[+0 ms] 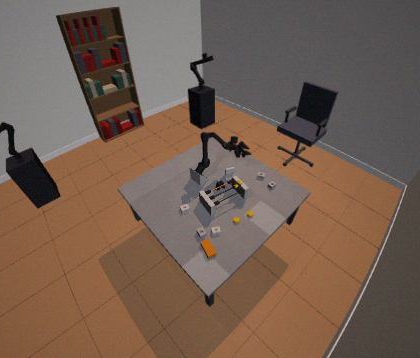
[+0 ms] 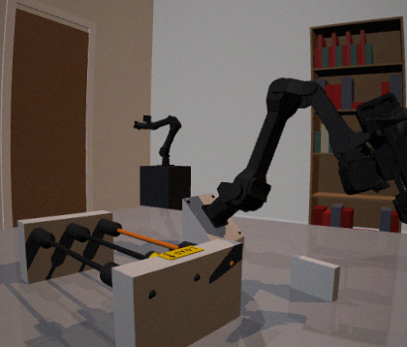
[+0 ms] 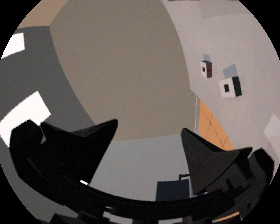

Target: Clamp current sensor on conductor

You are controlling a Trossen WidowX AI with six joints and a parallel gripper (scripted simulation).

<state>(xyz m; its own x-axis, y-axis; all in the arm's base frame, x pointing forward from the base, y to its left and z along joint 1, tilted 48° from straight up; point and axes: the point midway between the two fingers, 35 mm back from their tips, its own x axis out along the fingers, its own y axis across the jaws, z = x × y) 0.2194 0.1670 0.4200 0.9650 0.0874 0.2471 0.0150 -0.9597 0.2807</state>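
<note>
Your pincer (image 1: 239, 148) hangs high over the far side of the bench (image 1: 282, 200), out past the rack (image 1: 223, 195). Its fingers are spread wide, and only wall and floor show between them.

You cannot pick out the sensor for sure at this size. The likeliest candidate is the pale block (image 2: 314, 277) standing on the bench just beside the rack's far end. It sits below the pincer and well apart from it, touching neither finger. Two small white cubes (image 1: 261, 175) with dark centres lie further right, and three more sit on the near side of the rack.

On the rack, three conductors run side by side between the end plates. The orange conductor (image 2: 144, 237) ends at the yellow LOAD marker (image 2: 176, 252). Nothing is clamped round it.
</note>
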